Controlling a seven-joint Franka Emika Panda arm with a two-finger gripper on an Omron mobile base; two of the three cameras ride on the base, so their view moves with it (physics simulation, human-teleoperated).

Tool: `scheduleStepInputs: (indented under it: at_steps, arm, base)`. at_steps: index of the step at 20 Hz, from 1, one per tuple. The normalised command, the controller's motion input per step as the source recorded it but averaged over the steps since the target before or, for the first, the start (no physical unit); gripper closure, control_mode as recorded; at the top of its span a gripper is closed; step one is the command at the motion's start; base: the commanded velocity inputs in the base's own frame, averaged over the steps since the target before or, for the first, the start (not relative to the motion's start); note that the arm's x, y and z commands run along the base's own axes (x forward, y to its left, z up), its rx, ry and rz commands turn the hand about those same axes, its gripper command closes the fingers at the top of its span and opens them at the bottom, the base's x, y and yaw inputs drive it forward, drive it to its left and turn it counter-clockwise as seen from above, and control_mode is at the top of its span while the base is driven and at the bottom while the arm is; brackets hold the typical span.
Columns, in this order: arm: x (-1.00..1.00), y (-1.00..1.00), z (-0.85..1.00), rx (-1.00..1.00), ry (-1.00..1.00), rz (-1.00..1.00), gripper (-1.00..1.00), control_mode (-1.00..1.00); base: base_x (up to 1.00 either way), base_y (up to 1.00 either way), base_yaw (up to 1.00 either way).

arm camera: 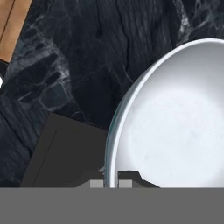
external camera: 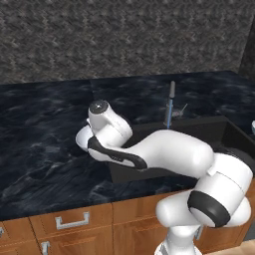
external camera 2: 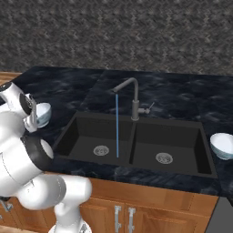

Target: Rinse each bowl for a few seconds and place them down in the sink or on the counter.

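At the left, we hold one bowl (external camera 2: 42, 113) up over the surface (external camera 2: 68, 86), just beside the left end of the sink (external camera 2: 136, 136). Our pincer (arm camera: 111, 183) is closed tight on the bowl's rim, with one tip on each side of the thin edge. In the hand view the bowl looks big and white, and a corner of the dark sink shows under it.

Next comes the left basin. A thin blue stream of water (external camera 2: 117, 125) falls from the tap (external camera 2: 132, 93) down into it, close to the wall between the two basins. So the water is on, and our bowl is not under it yet. We think this is the step of carrying the first bowl to the water.

The next move needs us to swing the bowl to the right, until it sits under the stream, and keep our grip tight so it does not slip.

At the far right, the other bowl (external camera 2: 222, 145) rests on the surface just past the sink. It waits for its turn.
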Motion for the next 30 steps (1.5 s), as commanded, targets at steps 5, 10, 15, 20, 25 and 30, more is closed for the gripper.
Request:
scheduleStepInputs:
  at_steps: [5, 10, 15, 20, 25, 30]
  arm:
    - [-0.01, 0.32, -0.25, 0.03, 0.02, 0.09, 1.00, -1.00]
    - [0.00, 0.22, -0.32, 0.06, 0.00, 0.08, 1.00, -1.00]
    - [0.00, 0.12, -0.33, 0.09, 0.00, 0.09, 1.00, -1.00]
    - [0.00, 0.20, -0.23, 0.04, 0.03, 0.07, 1.00, -1.00]
    - [0.06, 0.24, -0.28, 0.02, 0.07, 0.04, 1.00, -1.00]
    - [0.12, 0.31, -0.23, 0.00, 0.10, 0.02, 1.00, -1.00]
  base:
    - [0.00, 0.00, 0.00]
    - [0.00, 0.00, 0.00]
    - [0.00, 0.00, 0.00]
    - [0.00, 0.00, 0.00]
    - [0.00, 0.00, 0.00]
    - [0.00, 0.00, 0.00]
